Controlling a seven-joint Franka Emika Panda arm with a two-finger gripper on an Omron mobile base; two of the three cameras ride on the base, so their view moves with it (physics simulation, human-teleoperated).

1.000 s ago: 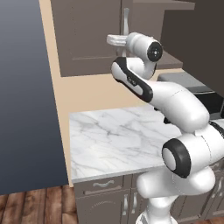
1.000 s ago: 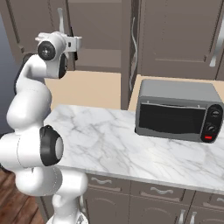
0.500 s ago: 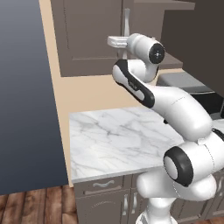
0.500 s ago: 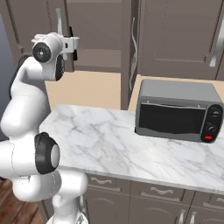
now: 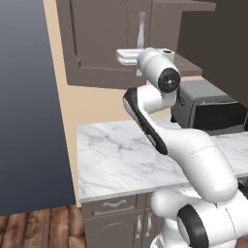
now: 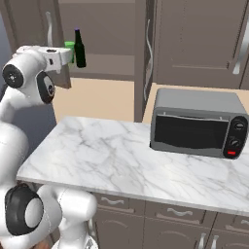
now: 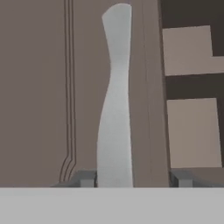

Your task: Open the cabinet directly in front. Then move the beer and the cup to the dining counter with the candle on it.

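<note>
Found the cabinet (image 5: 97, 43) up on the wall: dark grey-brown, matt, with framed panel doors and grooved moulding lines running down the face. Saw its left door standing ajar, with the shelf bared behind its free edge. Noted on that door a long silver handle (image 7: 114, 109), smooth, flat and gently waved, set upright close to the door's edge.

Found the gripper (image 7: 133, 179) right at that handle, jaws partly apart and straddling it. Saw one of the dark fingertips (image 7: 87, 178) just beside the handle's edge and the other standing clear, out past the door's edge. Could not make out any firm pinch on the metal.

Spotted the beer (image 6: 79, 48) inside on the shelf: slim, near-black, glossy glass, upright. Saw the cup (image 6: 69, 47) just beside it, bright green plastic, partly hidden behind the white hand. Placed both just beyond the hand in the right base view, so the wrist crossed the sightline to them.

Noted below a squarish worktop (image 6: 107, 155) of white marble with grey veins, polished and flat. Found a boxy grey toaster oven (image 6: 197, 121) on its right part, with a dark glass front and round knobs, well apart from the gripper. Saw a plain beige wall (image 6: 97, 99) between worktop and cabinet, panelled drawer fronts (image 5: 114, 206) with small curved pulls beneath the slab, and reddish wood flooring (image 5: 34, 227) at the left.
</note>
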